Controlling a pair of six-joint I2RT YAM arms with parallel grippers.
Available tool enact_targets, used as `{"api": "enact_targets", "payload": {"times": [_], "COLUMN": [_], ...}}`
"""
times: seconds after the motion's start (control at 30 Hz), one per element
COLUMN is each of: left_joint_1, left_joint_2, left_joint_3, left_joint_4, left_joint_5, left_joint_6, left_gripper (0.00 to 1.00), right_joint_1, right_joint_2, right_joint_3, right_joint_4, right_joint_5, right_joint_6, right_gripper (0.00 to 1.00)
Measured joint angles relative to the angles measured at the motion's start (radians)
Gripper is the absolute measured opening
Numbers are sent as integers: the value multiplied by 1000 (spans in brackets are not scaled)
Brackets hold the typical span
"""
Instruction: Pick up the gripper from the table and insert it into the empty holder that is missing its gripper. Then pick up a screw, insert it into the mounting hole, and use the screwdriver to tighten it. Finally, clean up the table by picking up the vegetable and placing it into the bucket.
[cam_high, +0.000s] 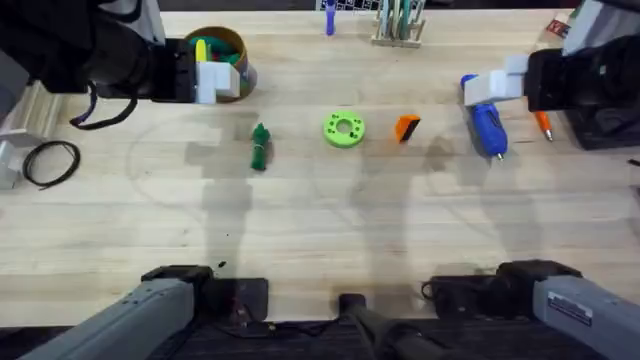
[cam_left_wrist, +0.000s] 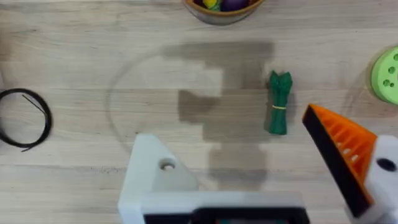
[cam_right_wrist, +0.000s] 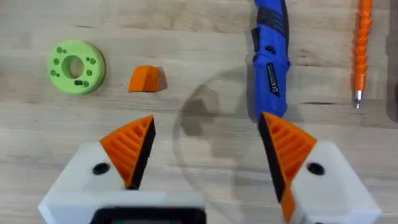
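None of the three steps begun: small orange plastic wedge-shaped gripper (cam_high: 407, 127) at three o'clock of the lime-green ring disc (cam_high: 344, 130), awaiting pickup by the wide-open, empty right gripper (cam_right_wrist: 205, 149); left gripper (cam_left_wrist: 249, 168) spread, empty, its bare white blocky plastic holder (cam_left_wrist: 155, 174) unfilled.

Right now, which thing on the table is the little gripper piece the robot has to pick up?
Find the lime-green ring disc mid-table. The gripper lies between it and the blue screwdriver. It is a small orange wedge, far shorter than the thin orange pen-like tool.

The orange gripper (cam_high: 407, 128) lies on my bench between the blue screwdriver (cam_high: 488, 127) and the green vegetable (cam_high: 260, 147); my white holder (cam_left_wrist: 163, 180) is empty.
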Motion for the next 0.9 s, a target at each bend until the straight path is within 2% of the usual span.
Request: {"api": "enact_targets", "payload": {"times": [0.37,0.53,0.73,0.9], "left_joint_1": [-11,-85,-182,-193], "left_joint_2": [2,39,176,302], "left_joint_3": [1,5,5,5], "left_joint_4": [-11,-91,-104,-93], "left_joint_5": [0,0,0,4], "left_joint_6": [-8,-58,-142,-195], "left_gripper": [986,986,986,986], "right_joint_1": [0,0,0,0], "right_joint_2": [0,0,0,1], "right_joint_3": [2,2,2,2], "right_joint_4": [-4,-4,-4,-5], "right_joint_5": [0,0,0,0], "right_joint_6": [0,0,-3,-3], "right_gripper": [994,993,993,993]}}
